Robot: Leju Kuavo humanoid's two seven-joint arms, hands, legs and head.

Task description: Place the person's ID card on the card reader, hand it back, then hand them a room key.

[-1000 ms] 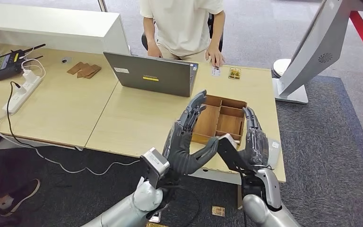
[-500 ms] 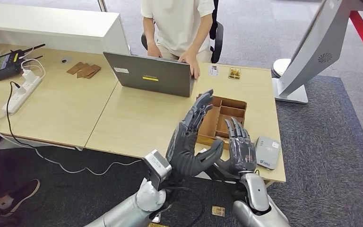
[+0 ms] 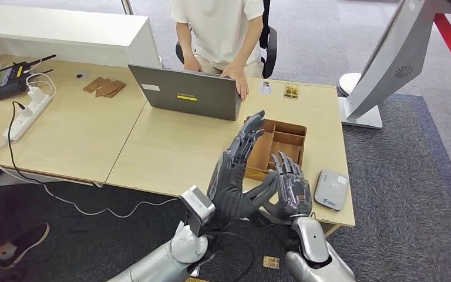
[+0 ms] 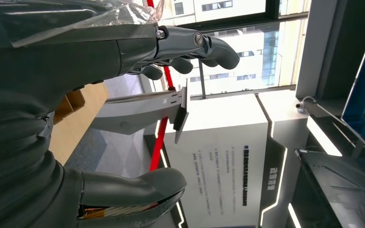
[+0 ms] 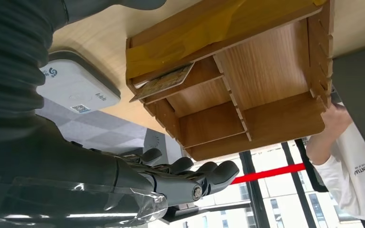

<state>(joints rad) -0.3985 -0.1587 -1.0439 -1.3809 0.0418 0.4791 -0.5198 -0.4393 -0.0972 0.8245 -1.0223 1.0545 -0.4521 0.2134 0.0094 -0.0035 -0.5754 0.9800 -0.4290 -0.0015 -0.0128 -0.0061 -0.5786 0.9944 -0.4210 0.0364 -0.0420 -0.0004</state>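
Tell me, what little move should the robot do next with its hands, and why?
Probably reach the right hand forward across the table, past the wooden box, toward the small white card lying near the person's hand. Both hands hold nothing, and the card reader beside the right hand has no card on it, so fetching the card seems to come first.

Grey card reader [image 3: 330, 190] with rounded corners, flat at the surface's [image 3: 170, 153] near right edge, about 4 o'clock from the wooden box [image 3: 279, 147]. Small white ID card [image 3: 265, 88] flat at the far edge, 12 o'clock of that box.
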